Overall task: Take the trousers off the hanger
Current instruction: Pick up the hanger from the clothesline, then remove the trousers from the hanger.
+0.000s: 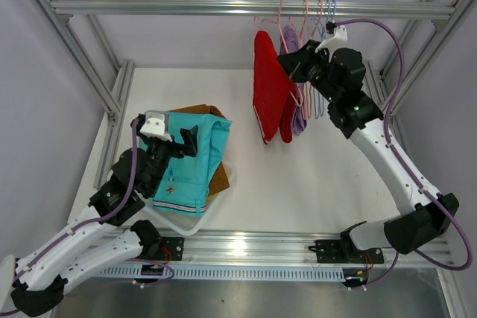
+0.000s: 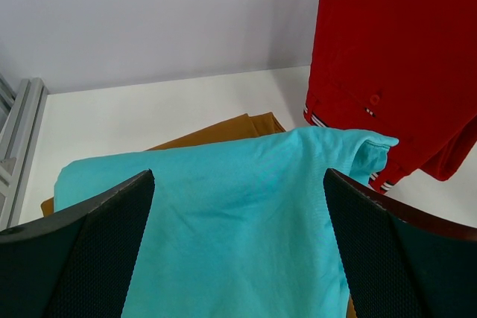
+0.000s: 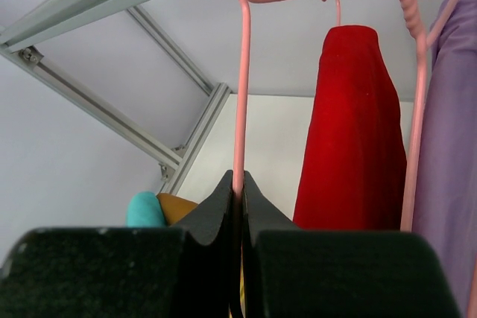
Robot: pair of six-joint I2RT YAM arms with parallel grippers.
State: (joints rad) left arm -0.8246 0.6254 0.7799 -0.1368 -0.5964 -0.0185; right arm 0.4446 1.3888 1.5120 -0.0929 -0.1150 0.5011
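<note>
Red trousers [image 1: 270, 94] hang folded over a pink hanger [image 3: 240, 94] under the top rail, with lilac trousers [image 1: 297, 109] on a hanger just behind them. My right gripper [image 3: 239, 180] is shut on the pink hanger's thin wire, to the right of the red trousers [image 3: 354, 132]; in the top view the right gripper [image 1: 294, 65] is beside the cloth's upper edge. Teal trousers [image 1: 190, 165] lie on brown trousers [image 1: 220, 176] in a white tray. My left gripper [image 2: 238, 176] hovers wide open over the teal cloth [image 2: 223, 214], holding nothing.
The white tray [image 1: 190, 223] sits at the near left of the table. Several more hangers [image 1: 320, 13] hook on the aluminium rail [image 1: 186, 7]. Frame posts stand at both sides. White tabletop lies between the tray and the hanging clothes.
</note>
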